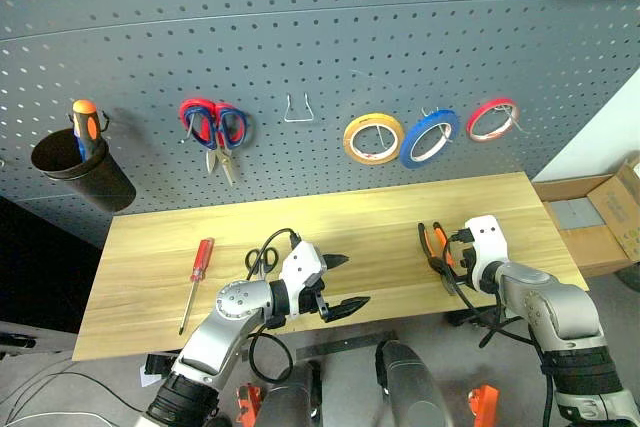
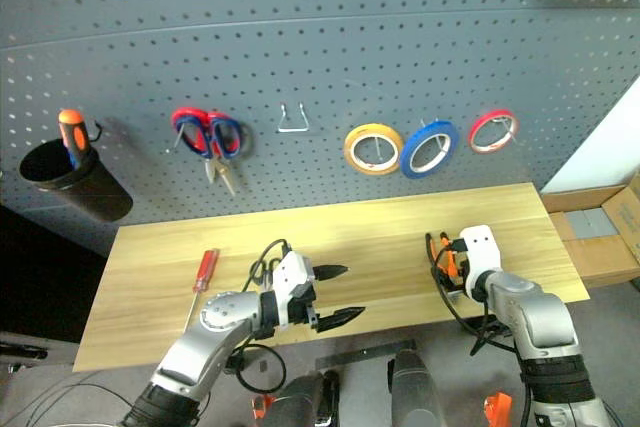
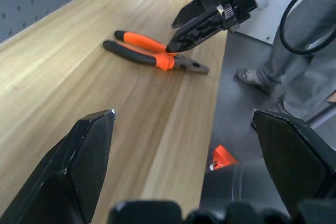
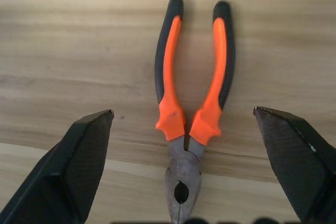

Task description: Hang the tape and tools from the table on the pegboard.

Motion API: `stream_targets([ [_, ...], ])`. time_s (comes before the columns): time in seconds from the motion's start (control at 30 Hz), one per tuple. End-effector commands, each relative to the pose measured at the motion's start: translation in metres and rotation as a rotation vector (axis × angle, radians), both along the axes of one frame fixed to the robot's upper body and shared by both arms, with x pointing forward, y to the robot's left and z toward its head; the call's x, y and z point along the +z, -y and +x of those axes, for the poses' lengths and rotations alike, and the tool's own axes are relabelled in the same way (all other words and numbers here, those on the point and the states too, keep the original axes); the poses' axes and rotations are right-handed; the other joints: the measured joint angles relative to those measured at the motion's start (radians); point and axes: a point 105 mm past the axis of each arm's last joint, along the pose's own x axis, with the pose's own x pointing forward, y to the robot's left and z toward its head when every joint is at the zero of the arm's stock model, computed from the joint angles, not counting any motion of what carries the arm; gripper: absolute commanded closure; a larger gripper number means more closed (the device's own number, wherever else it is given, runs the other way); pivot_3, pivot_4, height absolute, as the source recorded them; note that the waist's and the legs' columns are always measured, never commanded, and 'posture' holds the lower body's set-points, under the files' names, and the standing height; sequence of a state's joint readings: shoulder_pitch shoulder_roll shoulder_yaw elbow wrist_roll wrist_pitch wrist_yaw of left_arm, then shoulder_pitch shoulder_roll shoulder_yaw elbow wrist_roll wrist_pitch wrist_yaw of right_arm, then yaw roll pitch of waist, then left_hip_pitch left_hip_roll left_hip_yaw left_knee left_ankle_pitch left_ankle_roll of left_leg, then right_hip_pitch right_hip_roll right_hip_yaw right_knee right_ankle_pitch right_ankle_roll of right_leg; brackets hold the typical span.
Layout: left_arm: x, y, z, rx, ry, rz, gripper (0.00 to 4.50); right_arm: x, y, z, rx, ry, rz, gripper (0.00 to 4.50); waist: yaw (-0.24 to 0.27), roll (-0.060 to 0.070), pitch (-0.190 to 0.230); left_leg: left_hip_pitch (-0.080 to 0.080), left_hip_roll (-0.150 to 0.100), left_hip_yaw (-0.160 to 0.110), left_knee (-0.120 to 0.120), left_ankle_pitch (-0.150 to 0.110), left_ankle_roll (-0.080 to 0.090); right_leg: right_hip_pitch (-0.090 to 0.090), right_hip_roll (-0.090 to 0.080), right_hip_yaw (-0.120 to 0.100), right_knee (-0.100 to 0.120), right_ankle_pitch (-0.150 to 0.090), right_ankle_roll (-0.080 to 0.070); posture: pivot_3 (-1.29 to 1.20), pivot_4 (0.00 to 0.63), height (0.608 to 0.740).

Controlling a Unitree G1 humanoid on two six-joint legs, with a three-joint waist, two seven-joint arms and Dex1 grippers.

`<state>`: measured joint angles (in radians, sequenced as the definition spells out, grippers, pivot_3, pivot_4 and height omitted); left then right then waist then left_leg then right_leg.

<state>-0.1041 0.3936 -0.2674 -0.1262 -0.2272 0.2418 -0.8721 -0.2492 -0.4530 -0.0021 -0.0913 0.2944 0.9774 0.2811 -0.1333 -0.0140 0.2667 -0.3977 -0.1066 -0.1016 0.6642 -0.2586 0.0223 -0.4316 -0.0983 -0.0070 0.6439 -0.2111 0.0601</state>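
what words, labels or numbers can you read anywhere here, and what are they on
None: no readable text stands on anything in these views.
The pliers, blue tape, red-handled screwdriver and pegboard carry no visible lettering.
The cardboard box beside the table shows no legible print.

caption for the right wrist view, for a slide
Open right tool poised over orange-and-black pliers lying flat on the wooden table.
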Motion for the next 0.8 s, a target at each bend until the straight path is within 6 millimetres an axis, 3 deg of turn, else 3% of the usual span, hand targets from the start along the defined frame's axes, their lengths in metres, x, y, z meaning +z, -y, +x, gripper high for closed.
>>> stream_targets([
  [0.03,0.014,0.000,-0.004,0.003,0.037,-0.025,0.00,0.000,0.001,0.006,-0.006,0.003,-0.017,0.05,0.004,0.000,0.000,0.000,0.000,0.000,0.000,0.000,0.000,0.000,0.000,0.000,0.000,0.000,0.000,-0.21,0.287,0.740],
  [0.47,0.018,-0.002,-0.009,0.026,0.041,-0.024,0.00,-0.020,0.000,0.024,-0.037,-0.082,-0.046,0.05,0.027,0.000,0.000,-0.002,0.000,0.000,0.000,0.000,0.000,-0.002,0.000,0.000,0.000,0.000,0.000,-0.18,0.290,0.740],
  [0.6,0.023,-0.002,-0.007,0.039,0.048,-0.043,0.00,-0.022,0.001,0.028,-0.067,-0.104,-0.052,0.89,0.028,-0.001,0.000,-0.002,0.000,0.000,0.000,0.000,0.000,-0.003,0.000,0.000,0.000,0.000,0.000,-0.17,0.291,0.740],
  [0.7,0.025,-0.002,-0.005,0.049,0.054,-0.045,0.00,-0.021,0.002,0.028,-0.062,-0.109,-0.085,2.03,0.032,-0.001,0.000,-0.002,0.000,0.000,0.000,0.000,0.000,-0.003,0.000,0.000,0.000,0.000,0.000,-0.17,0.290,0.740],
  [0.8,0.025,-0.002,-0.003,0.053,0.056,-0.045,0.00,-0.012,0.001,0.028,-0.032,-0.098,-0.100,2.24,0.034,-0.001,0.000,-0.002,0.000,0.000,0.000,0.000,0.000,-0.003,0.000,0.000,0.000,0.000,0.000,-0.17,0.283,0.740],
])
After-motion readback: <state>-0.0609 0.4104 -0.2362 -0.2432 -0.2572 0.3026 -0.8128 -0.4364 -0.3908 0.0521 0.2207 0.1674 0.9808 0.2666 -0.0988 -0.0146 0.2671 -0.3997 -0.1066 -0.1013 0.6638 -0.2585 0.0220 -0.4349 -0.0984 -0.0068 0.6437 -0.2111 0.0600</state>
